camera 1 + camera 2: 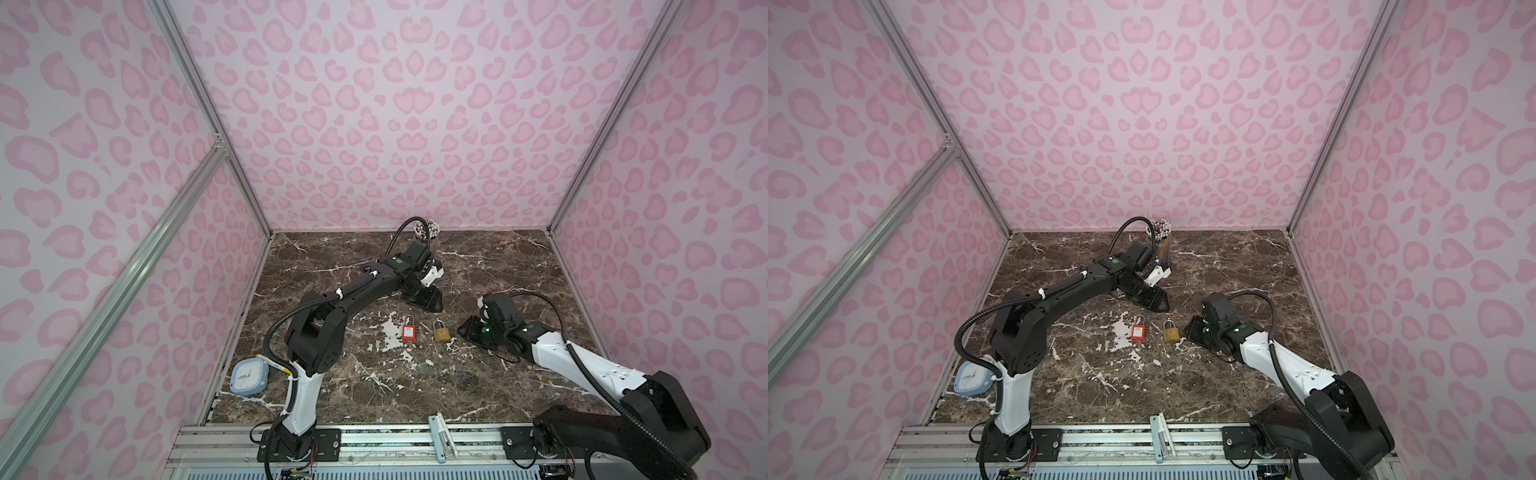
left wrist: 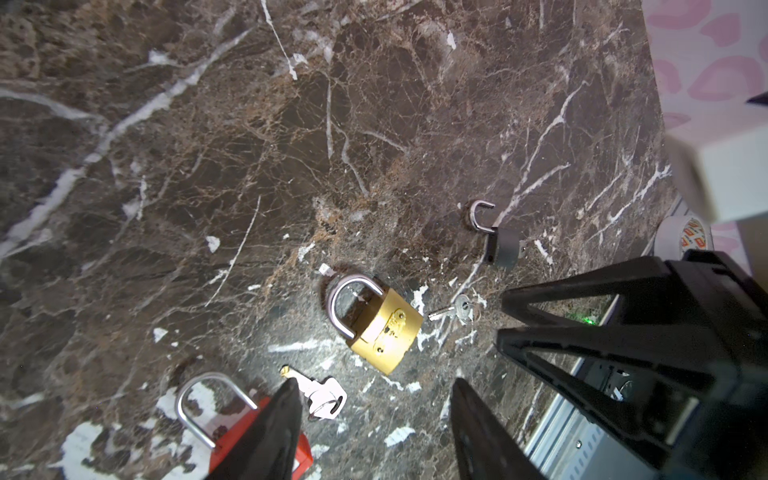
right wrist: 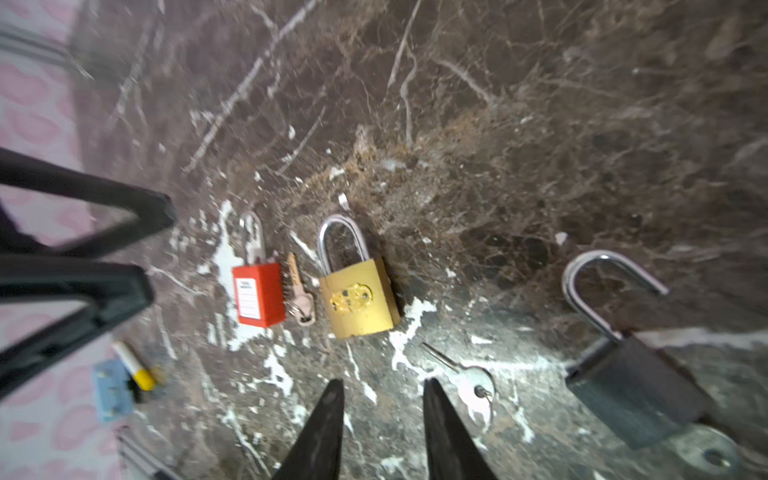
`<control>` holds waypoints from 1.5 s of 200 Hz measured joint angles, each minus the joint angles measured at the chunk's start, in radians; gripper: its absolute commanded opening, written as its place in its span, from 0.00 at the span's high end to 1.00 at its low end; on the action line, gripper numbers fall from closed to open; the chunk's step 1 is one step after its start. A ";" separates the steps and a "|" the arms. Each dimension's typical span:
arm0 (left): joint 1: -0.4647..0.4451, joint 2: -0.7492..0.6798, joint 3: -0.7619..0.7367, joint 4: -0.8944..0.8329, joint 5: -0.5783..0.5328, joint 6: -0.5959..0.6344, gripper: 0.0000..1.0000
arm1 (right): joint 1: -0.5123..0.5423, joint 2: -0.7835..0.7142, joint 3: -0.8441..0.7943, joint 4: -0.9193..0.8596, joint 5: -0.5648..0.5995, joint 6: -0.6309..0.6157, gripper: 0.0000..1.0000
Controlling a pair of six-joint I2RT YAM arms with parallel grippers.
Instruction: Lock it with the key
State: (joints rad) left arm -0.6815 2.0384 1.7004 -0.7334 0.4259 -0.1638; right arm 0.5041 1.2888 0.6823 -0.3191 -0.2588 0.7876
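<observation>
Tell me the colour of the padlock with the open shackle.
The open padlock is dark grey; clearest in the right wrist view.

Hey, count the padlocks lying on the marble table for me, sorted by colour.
Red padlock: 1
Brass padlock: 1
Dark grey padlock: 1
Total: 3

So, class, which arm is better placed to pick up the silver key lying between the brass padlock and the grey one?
Right. The right gripper is open with its tips just beside the silver key; the left gripper hovers nearer the red padlock and the other key.
</observation>
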 measured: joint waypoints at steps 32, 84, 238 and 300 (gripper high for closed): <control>0.012 -0.027 -0.040 0.003 -0.006 0.000 0.40 | 0.082 0.106 0.090 -0.147 0.088 -0.103 0.62; 0.014 -0.075 -0.098 0.009 -0.012 0.000 0.41 | 0.122 0.169 0.145 -0.241 0.162 -0.179 0.60; 0.016 -0.116 -0.186 0.062 -0.052 -0.025 0.41 | 0.130 0.294 0.174 -0.273 0.229 -0.233 0.67; 0.016 -0.125 -0.193 0.070 -0.055 -0.025 0.41 | 0.125 0.327 0.189 -0.239 0.270 -0.213 0.77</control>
State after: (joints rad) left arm -0.6659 1.9133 1.5074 -0.6636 0.3706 -0.1886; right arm 0.6289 1.6161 0.8711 -0.5583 0.0116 0.5743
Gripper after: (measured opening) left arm 0.595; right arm 0.238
